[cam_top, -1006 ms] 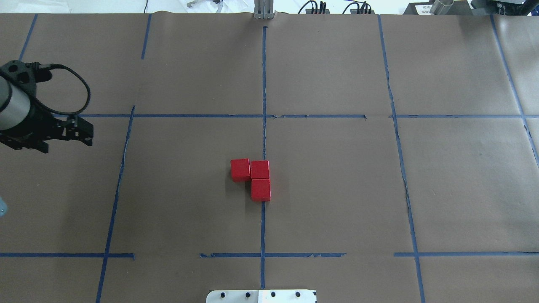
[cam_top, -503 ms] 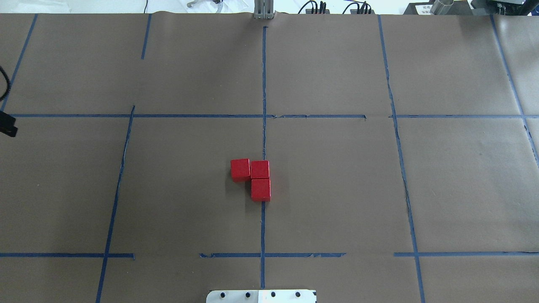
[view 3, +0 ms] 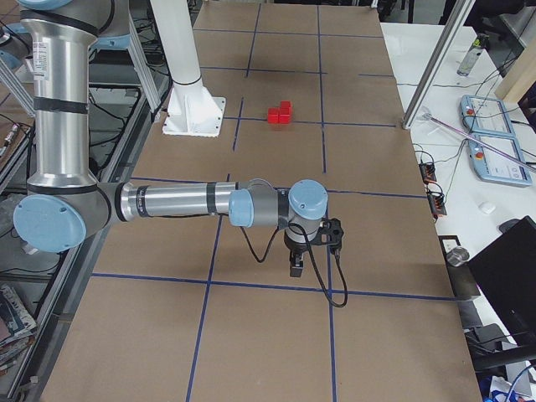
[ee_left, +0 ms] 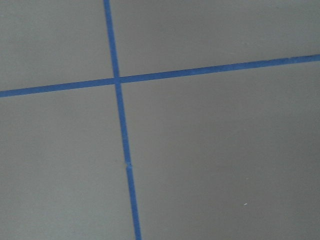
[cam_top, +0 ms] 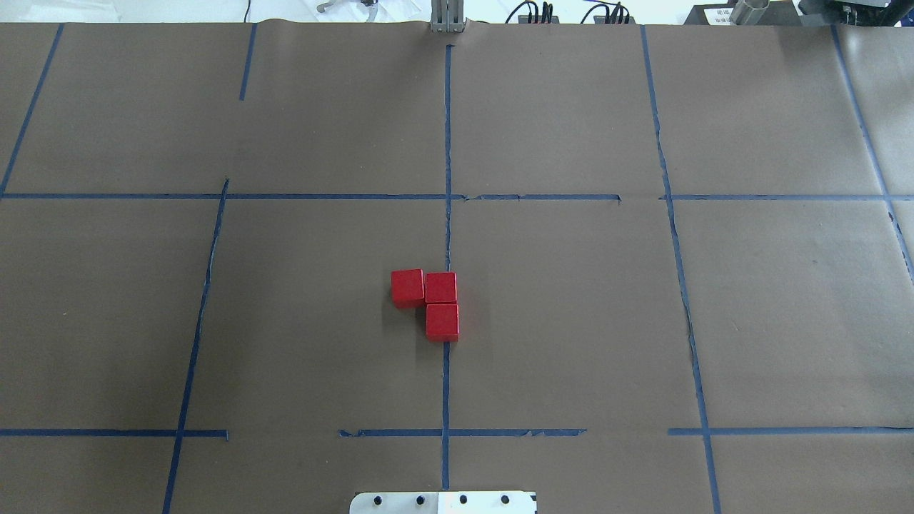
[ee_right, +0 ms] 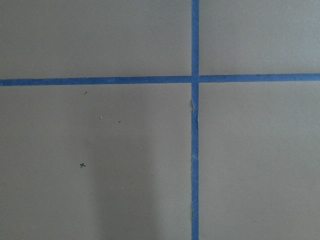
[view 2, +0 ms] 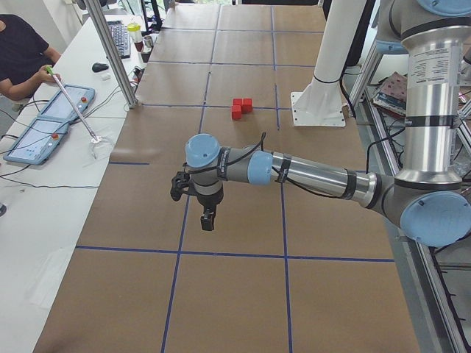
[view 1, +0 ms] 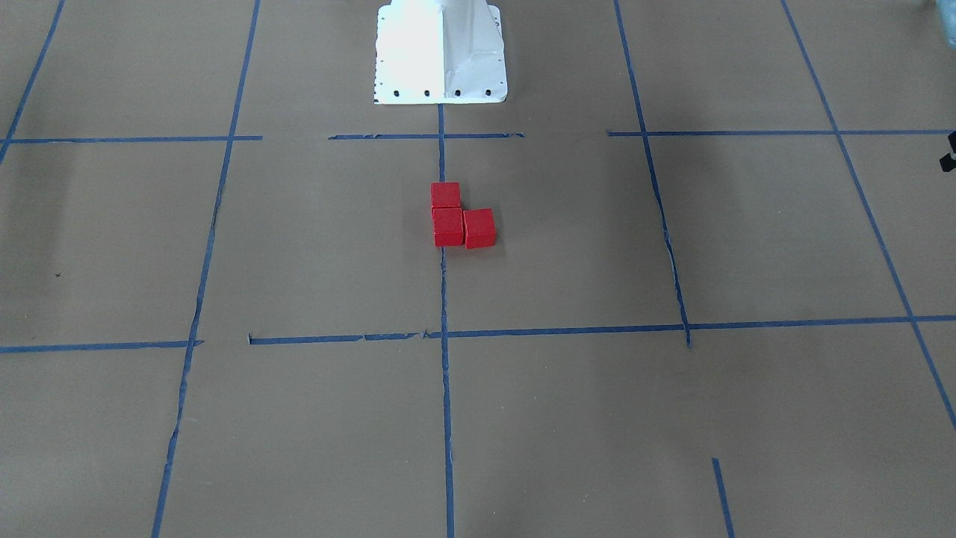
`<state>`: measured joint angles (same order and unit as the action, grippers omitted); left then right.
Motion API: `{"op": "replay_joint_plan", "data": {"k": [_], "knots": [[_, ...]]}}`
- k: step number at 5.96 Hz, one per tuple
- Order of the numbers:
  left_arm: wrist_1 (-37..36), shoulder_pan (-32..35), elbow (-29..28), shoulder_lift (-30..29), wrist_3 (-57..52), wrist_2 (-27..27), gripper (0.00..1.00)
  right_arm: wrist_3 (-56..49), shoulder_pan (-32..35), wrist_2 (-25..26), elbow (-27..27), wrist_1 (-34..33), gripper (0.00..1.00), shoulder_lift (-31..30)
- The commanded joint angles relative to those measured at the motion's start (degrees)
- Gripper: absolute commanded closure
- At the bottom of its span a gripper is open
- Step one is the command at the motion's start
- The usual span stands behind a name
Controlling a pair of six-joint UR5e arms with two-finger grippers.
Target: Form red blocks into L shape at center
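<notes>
red blocks (cam_top: 440, 288) touch in an l at the center (cam_top: 448, 239).

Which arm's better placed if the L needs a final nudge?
Left, marginally. The left claw and right claw both hang far from the red blocks, but the offset block sits on the left side. L looks formed already.

small black x mark (ee_right: 82, 165) on brown paper (ee_right: 250, 160), arm label (view 2: 430, 70) illegible
</notes>
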<state>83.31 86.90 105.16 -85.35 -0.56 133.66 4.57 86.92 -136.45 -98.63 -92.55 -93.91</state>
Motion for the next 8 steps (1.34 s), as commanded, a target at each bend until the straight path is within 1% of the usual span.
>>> {"op": "replay_joint_plan", "data": {"k": [1,3,4,6,8], "knots": [[-0.34,2.05,0.66,1.33,-1.2,0.29,0.0,0.08,0.01,-0.04,-0.33,0.09,0.0,-0.4],[0.01,2.05,0.05,1.41,-1.2,0.46,0.0,0.0,-0.08,0.04,-1.38,0.09,0.0,-0.75],[0.45,2.05,0.83,1.76,-1.37,0.37,0.0,0.0,-0.08,-0.04,-1.48,0.09,0.0,-0.75],[0.63,1.96,-0.3,1.85,-1.37,0.37,0.0,0.0,-0.08,-0.75,-2.35,0.09,0.0,-1.36],[0.28,2.05,-0.66,2.03,-1.63,0.55,0.0,0.0,-0.08,-0.75,-2.18,3.49,0.0,-2.58]]}}
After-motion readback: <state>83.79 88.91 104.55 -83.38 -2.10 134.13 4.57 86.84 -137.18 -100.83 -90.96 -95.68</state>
